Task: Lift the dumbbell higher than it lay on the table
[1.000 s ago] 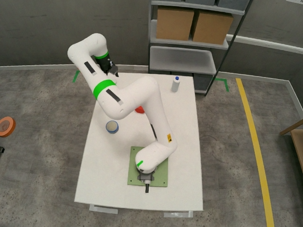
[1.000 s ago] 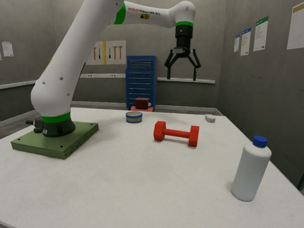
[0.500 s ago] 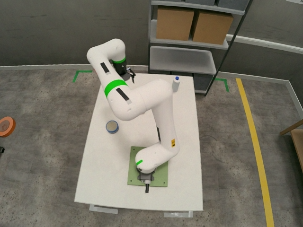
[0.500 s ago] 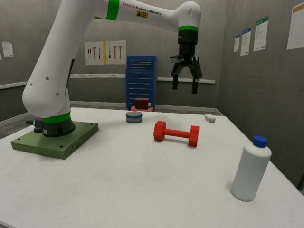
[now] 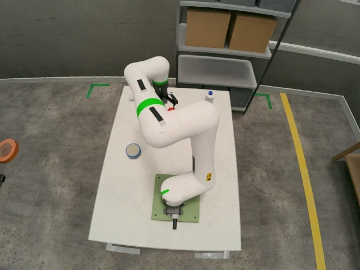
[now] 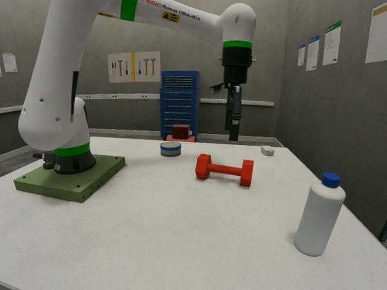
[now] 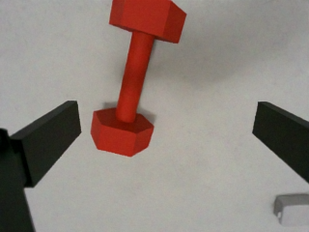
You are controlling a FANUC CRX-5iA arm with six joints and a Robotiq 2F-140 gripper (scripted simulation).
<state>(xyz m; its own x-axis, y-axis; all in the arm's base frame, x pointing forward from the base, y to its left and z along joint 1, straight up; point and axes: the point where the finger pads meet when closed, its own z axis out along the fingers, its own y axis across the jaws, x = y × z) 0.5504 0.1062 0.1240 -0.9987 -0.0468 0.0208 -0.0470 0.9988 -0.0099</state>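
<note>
Claw [image 7: 166, 128] spread wide, empty, hanging above the tabletop [image 7: 208, 72]. Dumbbell [image 7: 132, 82] lies flat at 11 o'clock in my wrist view, untouched. I should centre over the bar [image 7: 135, 72], fingers straddling it crosswise, then descend.

Grey walls [image 6: 312, 103], concrete floor [image 5: 52, 151], shelf rack [image 5: 178, 43], blue tool chest [image 6: 178, 99]

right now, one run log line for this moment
phase: approach | tool: open, empty, above table | dumbbell: flat on table, untouched
</note>
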